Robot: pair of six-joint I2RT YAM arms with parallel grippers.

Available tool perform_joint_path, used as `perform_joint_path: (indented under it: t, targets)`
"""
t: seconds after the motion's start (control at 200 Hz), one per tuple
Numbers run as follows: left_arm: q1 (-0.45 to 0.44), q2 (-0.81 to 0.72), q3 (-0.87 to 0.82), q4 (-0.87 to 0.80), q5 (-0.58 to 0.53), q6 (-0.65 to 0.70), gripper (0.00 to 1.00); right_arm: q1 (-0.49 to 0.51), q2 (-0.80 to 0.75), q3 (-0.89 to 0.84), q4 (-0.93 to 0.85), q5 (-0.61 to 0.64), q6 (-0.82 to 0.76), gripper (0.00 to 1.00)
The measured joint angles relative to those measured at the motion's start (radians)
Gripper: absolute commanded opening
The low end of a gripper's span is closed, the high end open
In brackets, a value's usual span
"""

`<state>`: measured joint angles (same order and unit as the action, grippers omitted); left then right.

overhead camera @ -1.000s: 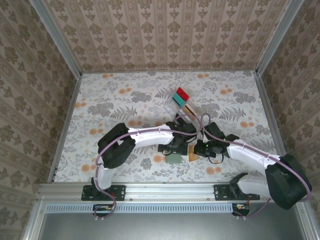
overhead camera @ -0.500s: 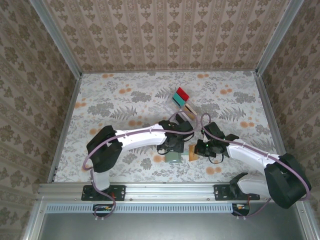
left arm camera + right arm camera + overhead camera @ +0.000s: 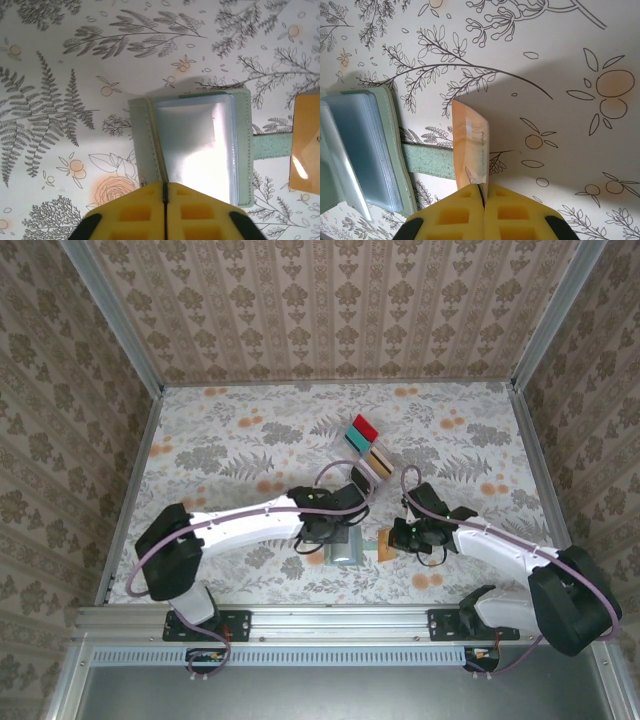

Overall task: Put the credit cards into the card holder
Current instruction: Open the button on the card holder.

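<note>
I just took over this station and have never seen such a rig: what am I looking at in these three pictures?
Two white robot arms are bolted at the table's near edge. The overhead picture looks down from behind them; the other two come from a camera on each wrist, yellow fingers at the bottom. The left tool is shut on a leaf of the open grey-green card holder. The right tool pinches an orange card beside it. Farther back, a clear tray holds more, among them a red card and a teal card.
</note>
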<state>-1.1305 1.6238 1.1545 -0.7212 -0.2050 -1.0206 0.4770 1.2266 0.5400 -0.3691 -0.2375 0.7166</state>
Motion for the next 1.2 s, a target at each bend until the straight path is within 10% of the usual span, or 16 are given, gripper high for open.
perform_joint_path:
  t: [0.745, 1.035, 1.195]
  targets:
    - [0.073, -0.196, -0.336, 0.325, 0.071, -0.045, 0.04, -0.007, -0.129, 0.12, -0.076, -0.047, -0.007, 0.07]
    - [0.068, -0.195, -0.32, 0.336, 0.058, -0.082, 0.72, 0.003, -0.072, 0.12, -0.076, -0.068, -0.008, 0.06]
    - [0.058, -0.193, -0.277, 0.364, 0.062, -0.079, 0.81, 0.005, -0.052, 0.12, -0.075, -0.075, -0.008, 0.07]
